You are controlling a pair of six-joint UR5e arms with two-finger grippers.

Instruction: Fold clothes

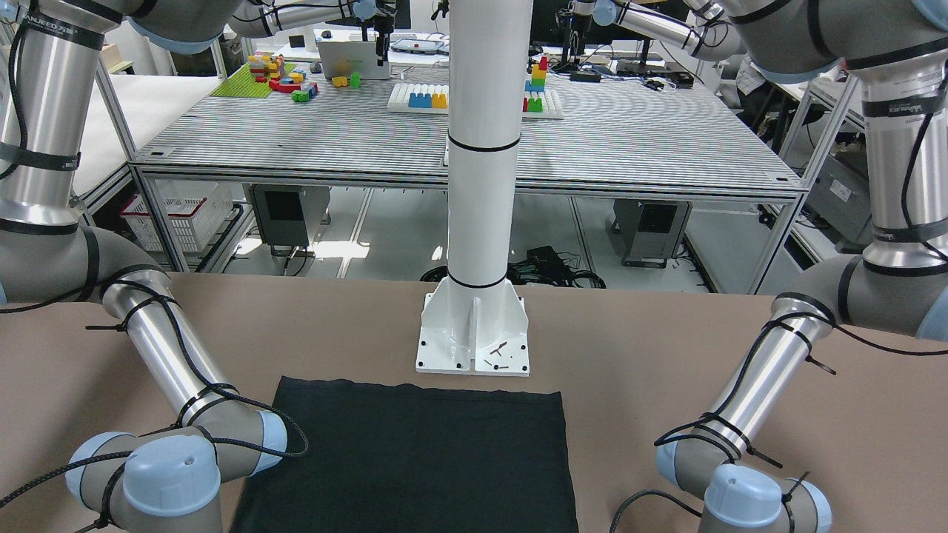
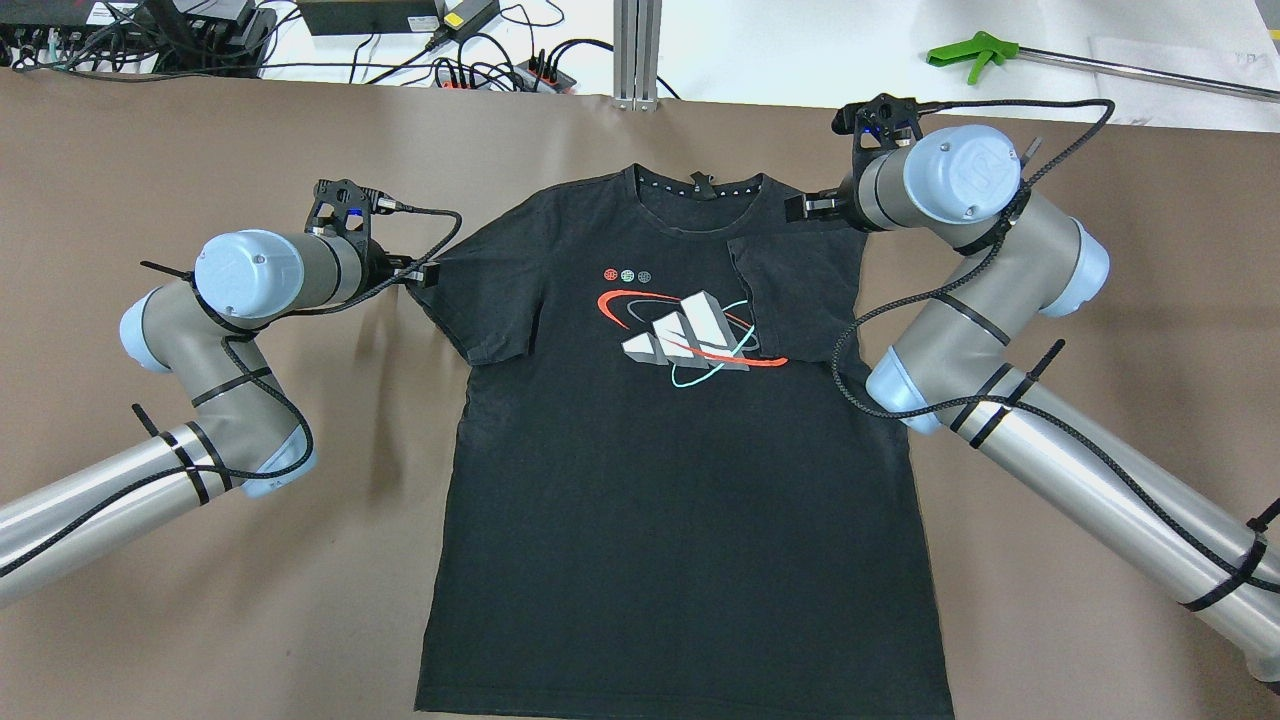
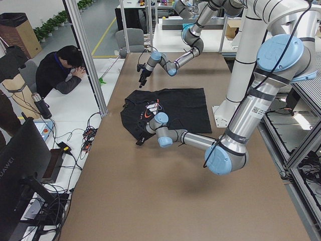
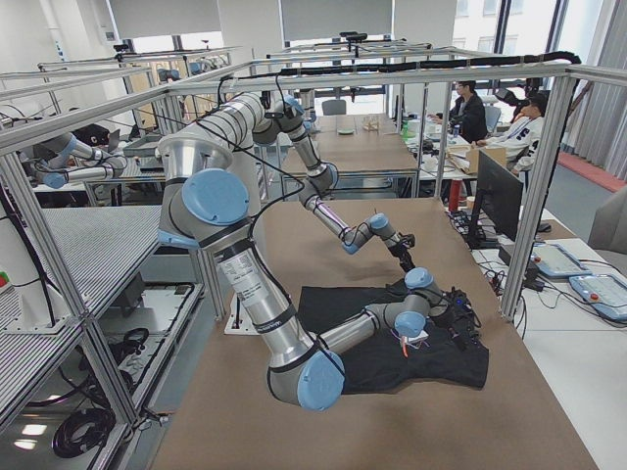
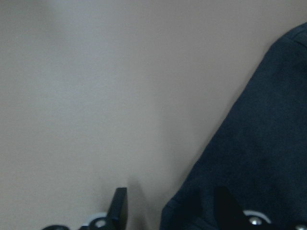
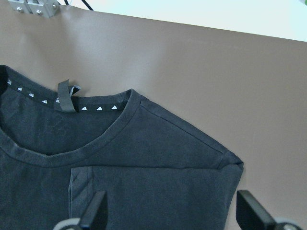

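A black T-shirt point(image 2: 640, 480) with a red, white and teal print lies flat on the brown table point(image 2: 150, 130), collar point(image 2: 700, 190) at the far side. Its right sleeve point(image 2: 795, 300) is folded in over the chest. Its left sleeve point(image 2: 480, 300) lies spread out. My left gripper point(image 2: 428, 272) is low at the left sleeve's outer edge. In the left wrist view it point(image 5: 170, 211) is open, with the cloth edge point(image 5: 249, 143) between the fingers. My right gripper point(image 2: 800, 208) hovers over the right shoulder. In the right wrist view it point(image 6: 172, 215) is open and empty above the folded sleeve point(image 6: 158, 191).
The robot's white pedestal base point(image 1: 474, 333) stands just behind the shirt's hem point(image 1: 415, 459). Cables and power strips point(image 2: 500, 70) and a green grabber tool point(image 2: 965, 52) lie beyond the table's far edge. An operator point(image 3: 62, 75) sits there.
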